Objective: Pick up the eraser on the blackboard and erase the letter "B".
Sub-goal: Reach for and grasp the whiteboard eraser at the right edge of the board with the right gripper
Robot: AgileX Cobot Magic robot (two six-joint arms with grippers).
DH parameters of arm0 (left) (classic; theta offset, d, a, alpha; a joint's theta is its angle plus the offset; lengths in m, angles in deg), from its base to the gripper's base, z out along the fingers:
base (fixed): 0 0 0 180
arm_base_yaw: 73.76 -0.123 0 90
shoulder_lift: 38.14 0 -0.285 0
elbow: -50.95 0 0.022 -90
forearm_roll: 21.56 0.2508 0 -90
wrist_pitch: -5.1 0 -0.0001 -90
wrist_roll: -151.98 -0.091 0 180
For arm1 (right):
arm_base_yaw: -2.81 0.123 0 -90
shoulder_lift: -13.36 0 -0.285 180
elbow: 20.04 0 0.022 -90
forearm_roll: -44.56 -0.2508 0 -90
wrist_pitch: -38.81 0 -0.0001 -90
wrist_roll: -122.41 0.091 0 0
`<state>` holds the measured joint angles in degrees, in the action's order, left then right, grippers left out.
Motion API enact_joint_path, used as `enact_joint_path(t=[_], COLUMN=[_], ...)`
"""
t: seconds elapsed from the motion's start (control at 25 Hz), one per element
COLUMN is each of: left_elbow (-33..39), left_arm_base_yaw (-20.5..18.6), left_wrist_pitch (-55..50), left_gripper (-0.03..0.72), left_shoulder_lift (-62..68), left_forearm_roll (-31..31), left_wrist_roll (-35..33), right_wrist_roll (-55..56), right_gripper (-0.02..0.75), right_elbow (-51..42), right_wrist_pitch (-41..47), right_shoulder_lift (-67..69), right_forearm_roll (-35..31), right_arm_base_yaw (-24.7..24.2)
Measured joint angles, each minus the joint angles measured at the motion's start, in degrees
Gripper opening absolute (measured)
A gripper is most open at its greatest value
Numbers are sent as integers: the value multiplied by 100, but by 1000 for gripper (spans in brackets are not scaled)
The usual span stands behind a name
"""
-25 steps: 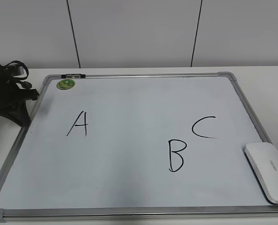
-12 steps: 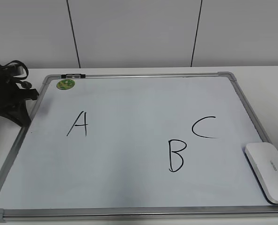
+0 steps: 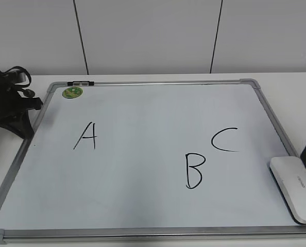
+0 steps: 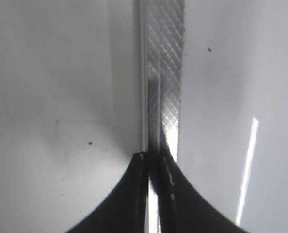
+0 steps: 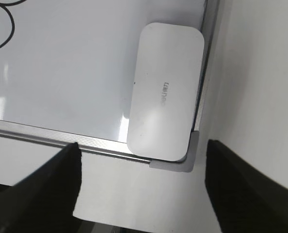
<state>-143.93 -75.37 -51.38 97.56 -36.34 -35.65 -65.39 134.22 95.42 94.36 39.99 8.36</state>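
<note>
Eraser lies untouched at the near right corner of the blackboard.

The eraser (image 3: 294,188) lies flat on the blackboard (image 3: 142,170), against its right frame, right of the letter "B" (image 3: 193,171). The right gripper (image 5: 141,182) hangs above it with jaws wide apart. The left gripper (image 4: 153,162) has jaws together over the left frame edge on the white counter (image 3: 297,98).

A white bench (image 3: 292,90) carries everything, bare at 3 o'clock. Behind it at 12 o'clock stands a pale panelled wall (image 3: 148,36), split by two thin dark vertical seams (image 3: 81,36).
</note>
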Motion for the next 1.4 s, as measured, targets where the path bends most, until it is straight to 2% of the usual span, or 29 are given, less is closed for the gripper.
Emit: enact_joint_path(t=[0.16,0.28,0.68,1.24,1.32,1.4], left_elbow=[0,0,0,0,0,0], left_arm_base_yaw=[0,0,0,0,0,0], left_wrist_pitch=[0,0,0,0,0,0], left_gripper=[21,20,20,21,21,21], left_shoulder_lift=[0,0,0,0,0,0], left_forearm_roll=[0,0,0,-11,-11,-11], left_wrist_roll=[0,0,0,0,0,0], right_wrist_roll=[140,200,586,780,780,780], right_gripper=[655,672,673,669,652,596], right_elbow=[0,0,46,58,58,58], right_wrist_pitch=[-208,-363,-962,-1192,-1196,-1196], right_shoulder_lift=[592,1007,2037,2593,2619,2619], right_forearm_roll=[98,200,520,552,562,562], right_arm_base_yaw=[12,20,20,20,20,20])
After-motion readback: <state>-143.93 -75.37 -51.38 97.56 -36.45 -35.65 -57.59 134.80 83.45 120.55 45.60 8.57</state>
